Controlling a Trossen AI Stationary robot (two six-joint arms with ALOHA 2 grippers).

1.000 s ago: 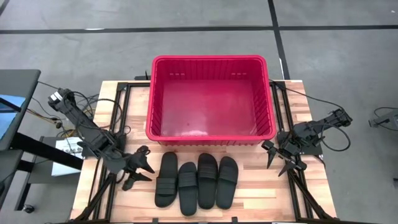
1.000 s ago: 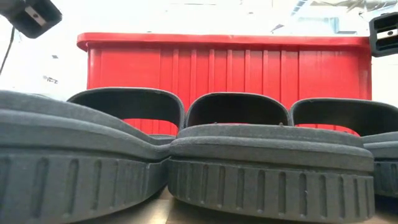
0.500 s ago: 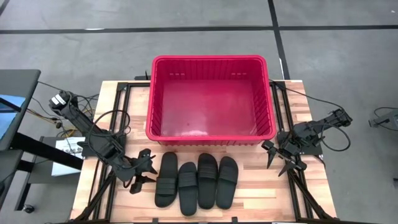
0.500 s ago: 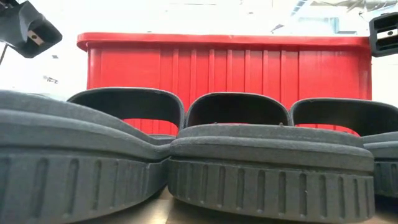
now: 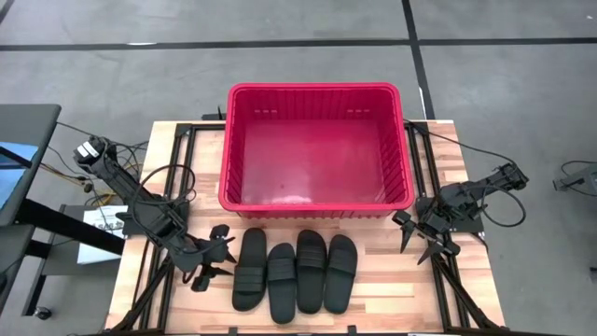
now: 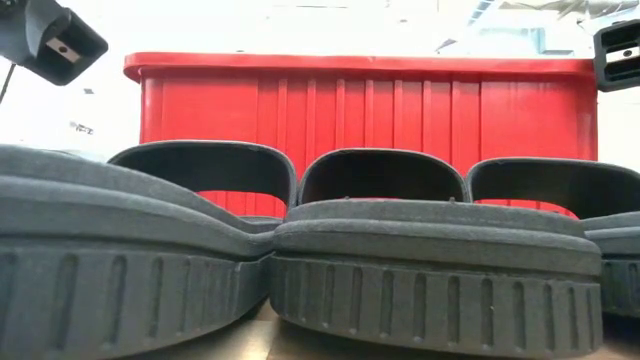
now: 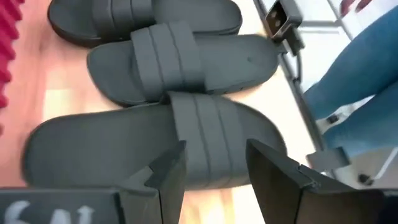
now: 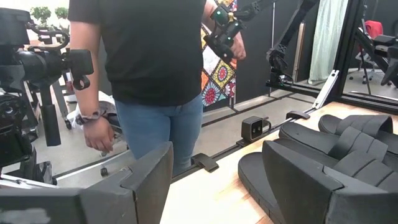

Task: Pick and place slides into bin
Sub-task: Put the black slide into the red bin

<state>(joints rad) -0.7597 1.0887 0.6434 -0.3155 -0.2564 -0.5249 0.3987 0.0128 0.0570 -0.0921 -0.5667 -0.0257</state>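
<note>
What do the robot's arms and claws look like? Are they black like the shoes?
Yes, mostly black. Both arms are thin, dark and jointed, with black cables looping along them. The left claw and the right claw each end in two flat, angular dark fingers. The left arm's far end carries a small white and grey part.

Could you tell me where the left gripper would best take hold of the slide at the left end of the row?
Probably by the strap. The leftmost slide lies flat, sole down, its raised band arching over the sole, so one finger could go under it. The left gripper is open just beside it and could come from that free outer side; the next slide crowds the other edge.
</note>
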